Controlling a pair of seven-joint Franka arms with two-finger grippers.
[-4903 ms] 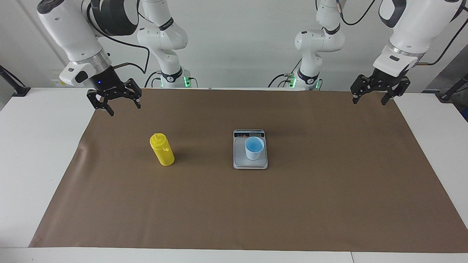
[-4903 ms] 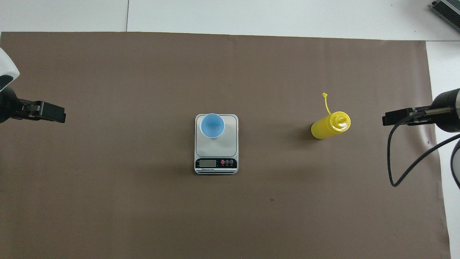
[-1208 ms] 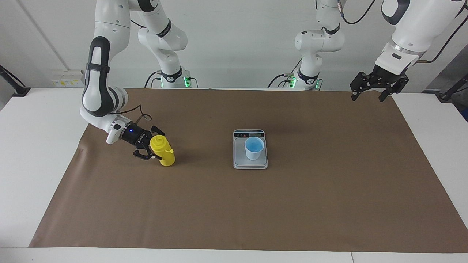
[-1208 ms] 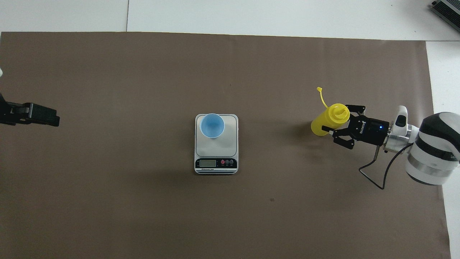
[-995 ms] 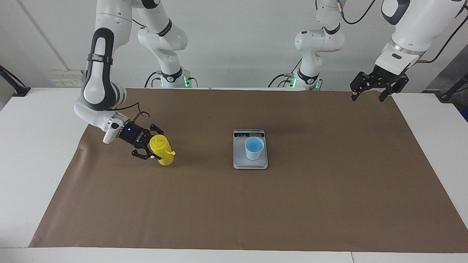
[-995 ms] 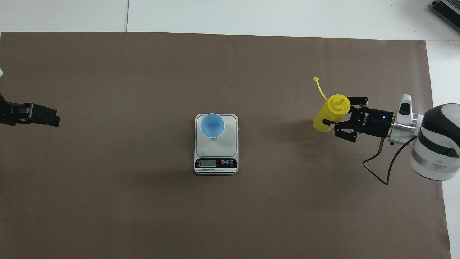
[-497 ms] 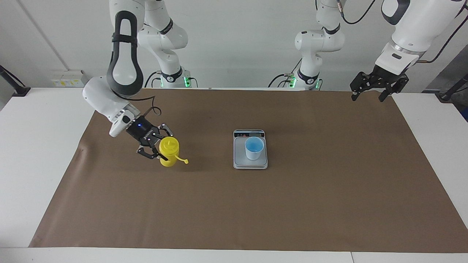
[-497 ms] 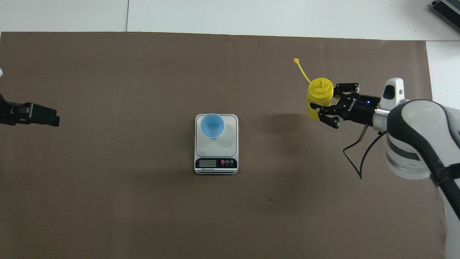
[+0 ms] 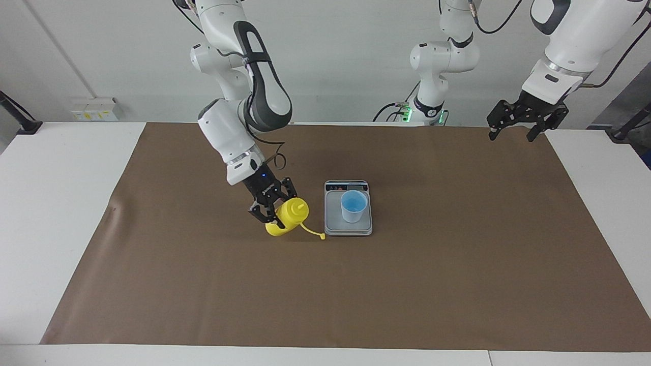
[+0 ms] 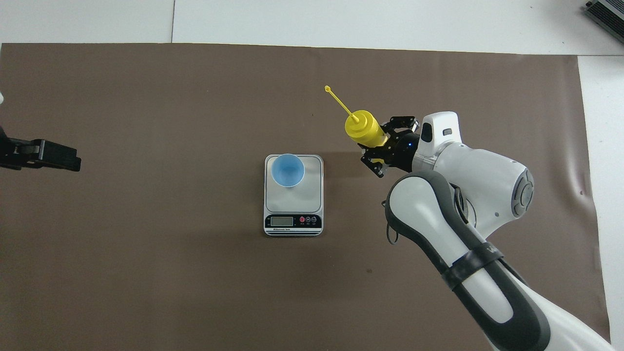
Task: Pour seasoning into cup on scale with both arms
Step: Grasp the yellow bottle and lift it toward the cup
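Seasoning bottle (image 9: pixel 286 217): yellow, held off the brown mat (image 9: pixel 457 284), tilted, nozzle toward the scale (image 9: pixel 348 227). Its small cap sticks out on its tether, clear of the scale. Bottle hangs over the mat just beside the scale, on the right arm's side of it.

Right claw (image 9: pixel 272 208): clenched around the bottle's body, gripping it from the side. Arm reaches in over the mat from its base.

Cup (image 9: pixel 353 206): light blue, upright on the scale's weighing plate, on the half farther from the robots. Apart from the bottle.

Scale: flat on the mat at mid-tabletop, display strip toward the robots.

Left claw (image 9: pixel 519 122): released, fingers spread, holding nothing. It waits in the air over the mat's edge at the left arm's end of the tabletop (image 9: pixel 56 168).
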